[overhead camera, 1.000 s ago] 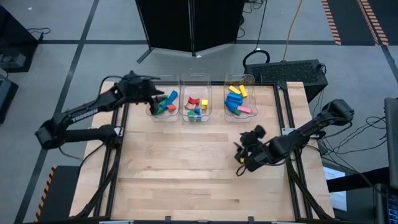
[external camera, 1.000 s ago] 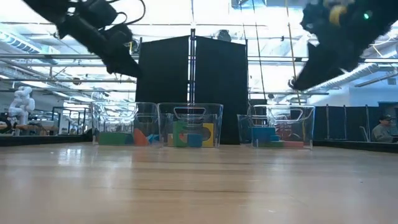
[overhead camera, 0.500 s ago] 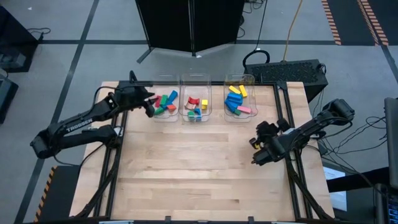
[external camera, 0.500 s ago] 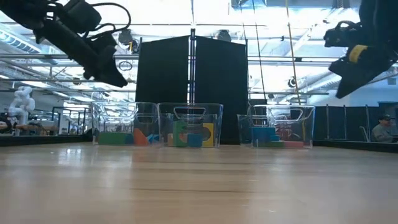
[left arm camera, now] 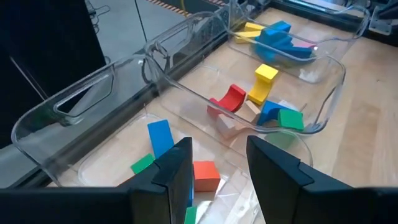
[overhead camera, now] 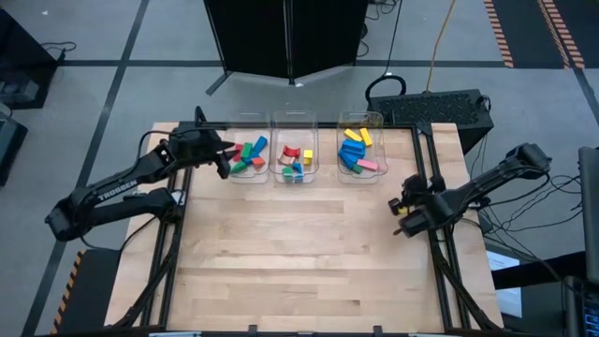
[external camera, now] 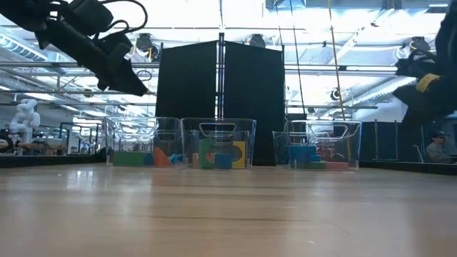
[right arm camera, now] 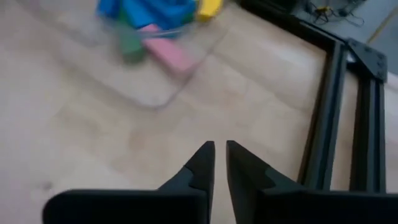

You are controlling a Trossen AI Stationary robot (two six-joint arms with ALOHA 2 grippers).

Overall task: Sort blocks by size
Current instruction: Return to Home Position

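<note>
Your right gripper (overhead camera: 404,208) had drawn back from the middle of the worktop (overhead camera: 299,262) to its right edge over the last second, and it hung there above the wood near the rail. Your left gripper (overhead camera: 222,155) had backed off a little from over the left bin (overhead camera: 245,180) towards the worktop's far left corner, and had barely shifted in the last half second.

In the left wrist view, the left pincer stood partly open with nothing between its fingers, looking down on the left bin from above. In the right wrist view, the right pincer was all but closed, with only a thin slit between its tips, and it carried nothing.

The blocks (overhead camera: 248,157) all lay inside the three clear bins lined up along the far edge. One mixed handful sat in the left bin, another in the middle bin (overhead camera: 295,180), and mostly blue ones with yellow and pink in the right bin (overhead camera: 361,180). You could see no block loose on the wood in the high or low view.

With both pincers empty and the arms pulling away, the sorting looked finished. What remained was probably only to bring both arms to rest. The left arm was the one to watch, since its fingers were close to the left bin's rim.
</note>
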